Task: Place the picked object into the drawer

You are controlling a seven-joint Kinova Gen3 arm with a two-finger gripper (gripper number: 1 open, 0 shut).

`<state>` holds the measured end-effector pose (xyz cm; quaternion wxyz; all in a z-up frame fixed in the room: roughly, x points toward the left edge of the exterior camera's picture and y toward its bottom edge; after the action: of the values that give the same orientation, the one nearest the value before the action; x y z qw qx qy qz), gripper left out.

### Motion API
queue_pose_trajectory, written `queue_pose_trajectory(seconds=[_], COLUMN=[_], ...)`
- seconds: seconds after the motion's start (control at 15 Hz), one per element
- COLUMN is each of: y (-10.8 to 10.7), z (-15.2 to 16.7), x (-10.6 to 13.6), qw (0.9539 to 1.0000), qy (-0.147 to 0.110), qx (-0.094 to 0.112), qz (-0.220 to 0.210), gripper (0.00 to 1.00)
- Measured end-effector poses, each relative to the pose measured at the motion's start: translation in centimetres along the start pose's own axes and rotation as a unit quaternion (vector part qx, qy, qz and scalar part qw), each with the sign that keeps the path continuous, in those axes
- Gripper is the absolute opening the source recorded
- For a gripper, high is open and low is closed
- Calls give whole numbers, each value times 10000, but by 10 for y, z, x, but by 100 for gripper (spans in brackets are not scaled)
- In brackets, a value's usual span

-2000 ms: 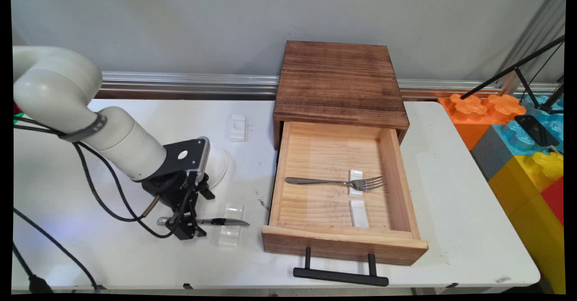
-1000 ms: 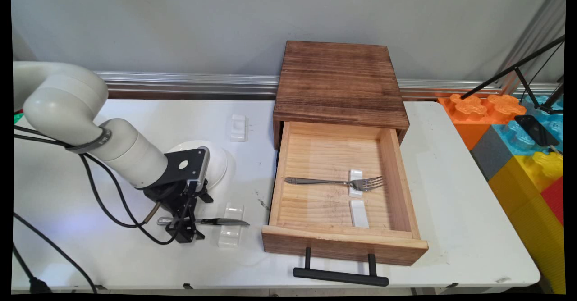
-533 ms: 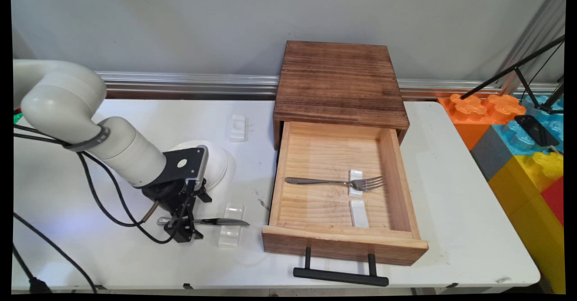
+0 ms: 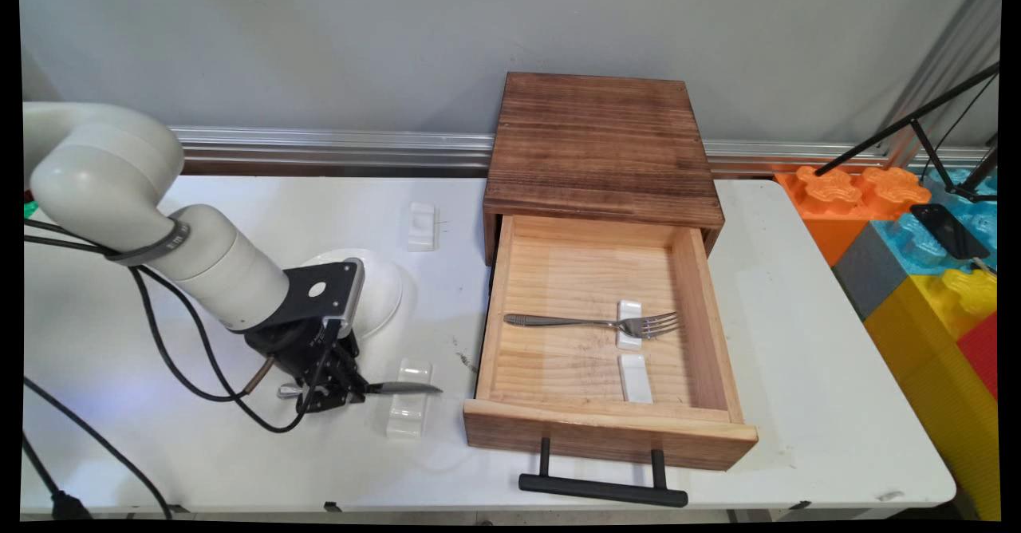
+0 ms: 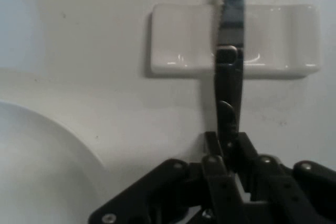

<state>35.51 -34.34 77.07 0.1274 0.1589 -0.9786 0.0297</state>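
A knife (image 4: pixel 375 390) with a black handle and serrated steel blade lies across a white cutlery rest (image 4: pixel 408 397) on the table, left of the open drawer. My gripper (image 4: pixel 333 394) is shut on the knife's handle. In the hand view the knife (image 5: pixel 229 61) runs up from between my fingers (image 5: pixel 213 156), its blade crossing the white rest (image 5: pixel 178 38). A white plate (image 4: pixel 383 290) sits just behind the gripper, and its rim (image 5: pixel 47 156) fills the hand view's lower left.
An open wooden drawer (image 4: pixel 702 309) under a dark wooden box (image 4: pixel 598 142) holds a fork (image 4: pixel 594 323) on a white rest (image 4: pixel 629 311), with another rest (image 4: pixel 636 377) beside it. One more rest (image 4: pixel 422 226) lies further back. Black cables (image 4: pixel 175 349) hang from the arm.
The fingers, open astride the knife handle earlier, have closed on it. The hand has shifted slightly up and the knife sits a touch higher.
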Motion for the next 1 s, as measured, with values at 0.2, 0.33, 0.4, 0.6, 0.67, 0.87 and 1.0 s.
queue_pose_trajectory(seconds=[0.2, 0.33, 0.4, 0.6, 0.67, 0.87, 1.0], y=[1, 1, 0, -1, -1, -2, -3], z=[-2, -5, -7, -16, -19, -34, -44], x=[0, 0, 1, 4, 5, 6, 8], qw=[10000, 10000, 10000, 10000, 9999, 9999, 9998], qy=[-23, -31, -32, -18, -19, -16, -7], qx=[-31, -49, -53, -29, -24, 21, 47], qz=[-16, -35, -46, -90, -102, -151, -173], gripper=[0, 0, 0, 0, 0, 0, 0])
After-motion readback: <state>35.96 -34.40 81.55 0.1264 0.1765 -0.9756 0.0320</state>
